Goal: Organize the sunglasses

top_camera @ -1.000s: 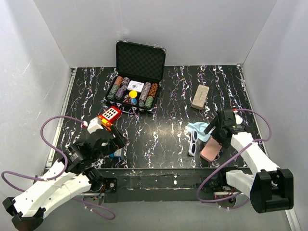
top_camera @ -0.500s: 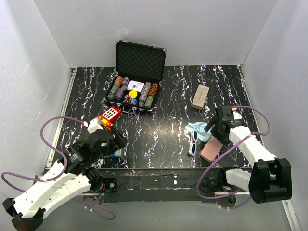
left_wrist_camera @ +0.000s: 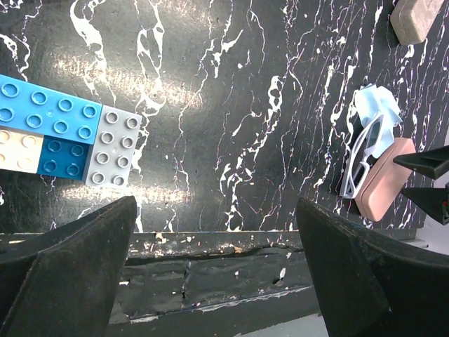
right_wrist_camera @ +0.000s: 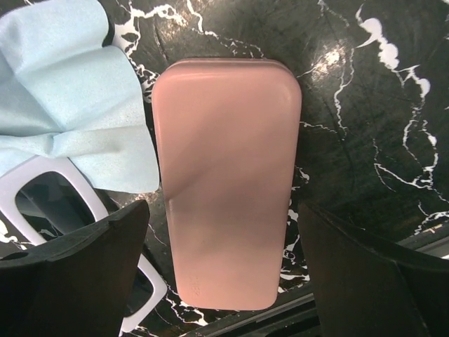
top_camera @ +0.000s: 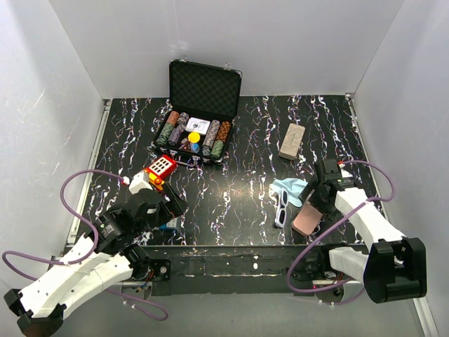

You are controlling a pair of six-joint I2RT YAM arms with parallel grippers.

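The white-framed sunglasses (top_camera: 281,208) lie at the front right of the table, beside a pink case (top_camera: 307,220) and partly on a light blue cloth (top_camera: 289,187). My right gripper (top_camera: 315,194) hovers open over the pink case. In the right wrist view the pink case (right_wrist_camera: 224,175) lies between the two fingers of the gripper (right_wrist_camera: 224,260), with the white sunglasses (right_wrist_camera: 42,200) at the left. My left gripper (top_camera: 168,205) is open and empty at the front left. The left wrist view shows the white sunglasses (left_wrist_camera: 365,151) far right of the gripper (left_wrist_camera: 217,267). The purple sunglasses are out of view.
A grey-brown case (top_camera: 290,142) lies at the back right. An open poker-chip case (top_camera: 197,132) stands at the back. A red and yellow toy (top_camera: 160,168) and blue and grey bricks (left_wrist_camera: 63,133) lie near the left gripper. The table's front edge (left_wrist_camera: 210,242) is close.
The right gripper has shifted slightly over the pink case. The left arm and the objects have not moved.
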